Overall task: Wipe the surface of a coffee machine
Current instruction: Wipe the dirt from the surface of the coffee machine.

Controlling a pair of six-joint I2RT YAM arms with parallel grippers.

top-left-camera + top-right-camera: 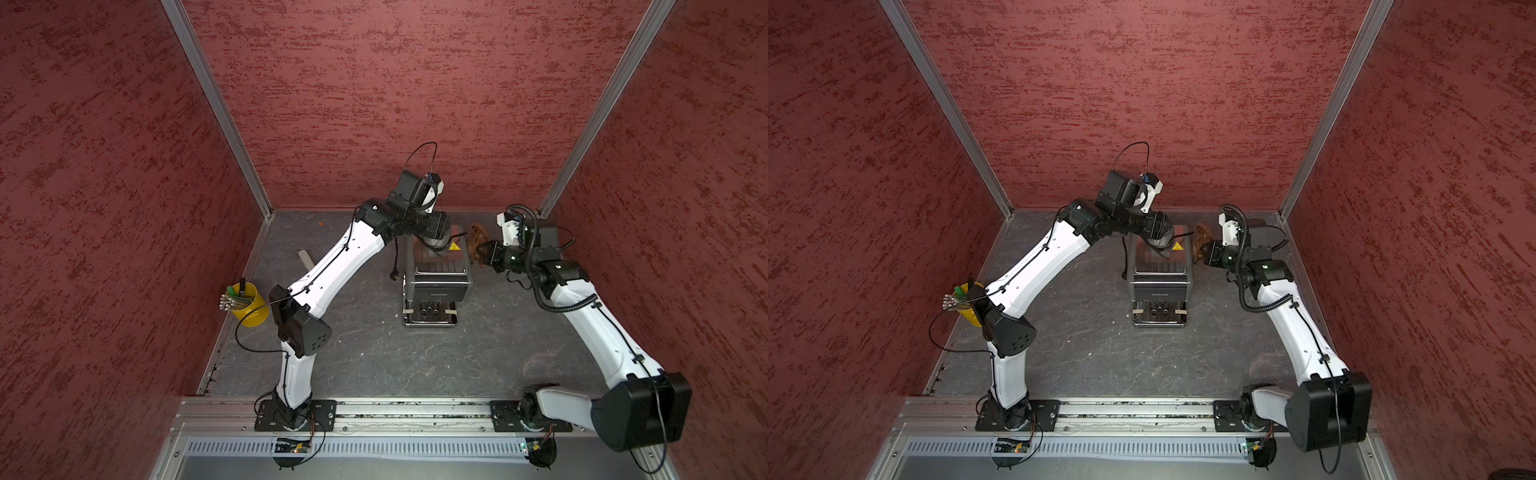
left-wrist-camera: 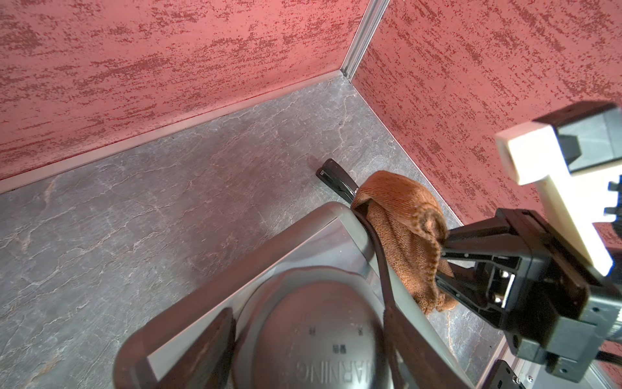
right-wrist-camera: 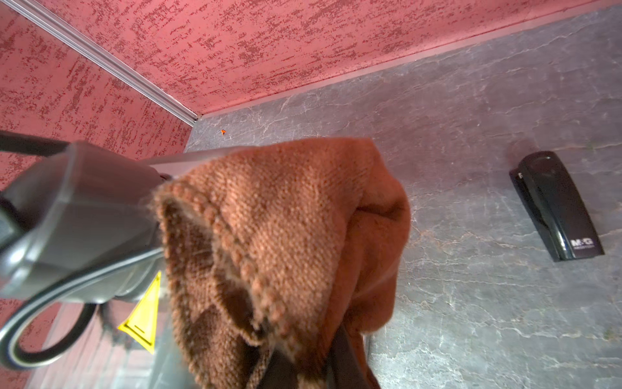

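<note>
The grey counter [image 1: 374, 365] carries the coffee machine [image 1: 436, 282] towards its back, drip tray [image 1: 430, 318] turned to the arms' bases. Our left tool [image 2: 308, 316] reaches over the coffee machine, jaws part open at its dome [image 2: 319, 336]. Our right tool [image 2: 446, 259] is closed tight on a brown cloth [image 2: 404, 235], bunched against the machine's right rear edge for wiping.
</note>
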